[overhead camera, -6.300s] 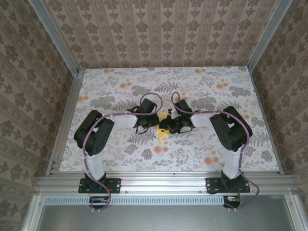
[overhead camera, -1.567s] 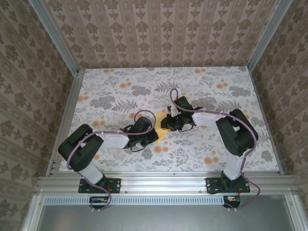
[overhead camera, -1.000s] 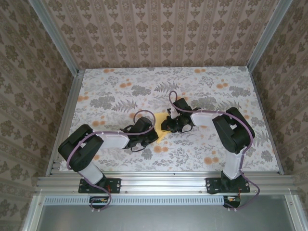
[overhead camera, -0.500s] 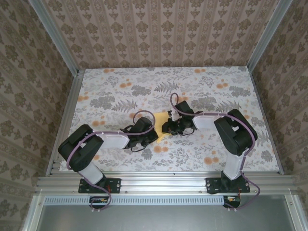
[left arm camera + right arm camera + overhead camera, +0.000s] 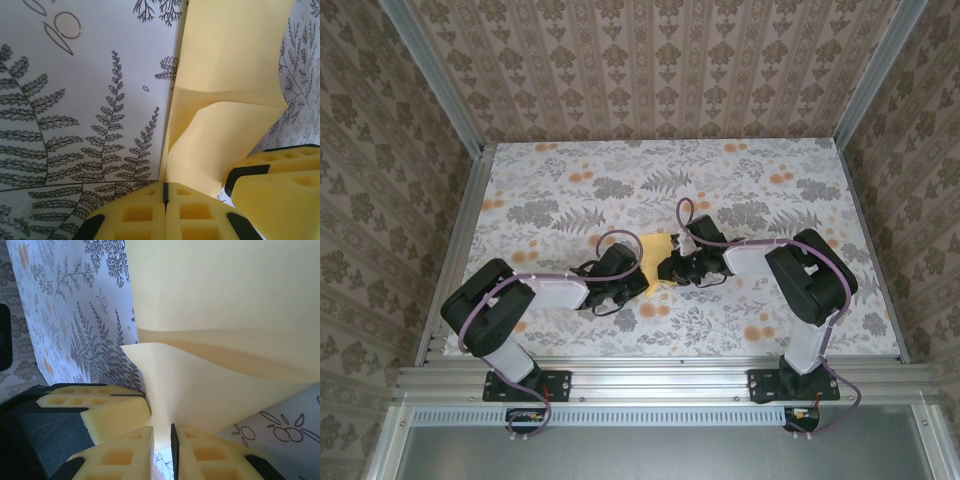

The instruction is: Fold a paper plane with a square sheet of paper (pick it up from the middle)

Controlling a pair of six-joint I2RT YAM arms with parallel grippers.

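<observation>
**Two Pincers on a Half-Folded Yellow Sheet**

The table (image 5: 570, 180), covered in a fern-and-flower print, lay under me. My left arm (image 5: 545, 290) and right arm (image 5: 790, 265) both bent in toward its middle. Between the two wrists sat the yellow sheet of paper (image 5: 653, 247), mostly hidden beneath them from overhead, so I could not make out its full outline. Close up it was creased, with one flap raised off the cloth and its far part cut off at the frame edges. My right pincer (image 5: 161, 432) stood partly open around that raised flap, which ran down between its pads (image 5: 210, 455). My left pincer (image 5: 165, 189) was pressed together just beside it, and the sheet's near corner met the seam. I could not tell whether any paper was caught there. The two sets of pads stood close, but I could not see whether they touched.
</observation>
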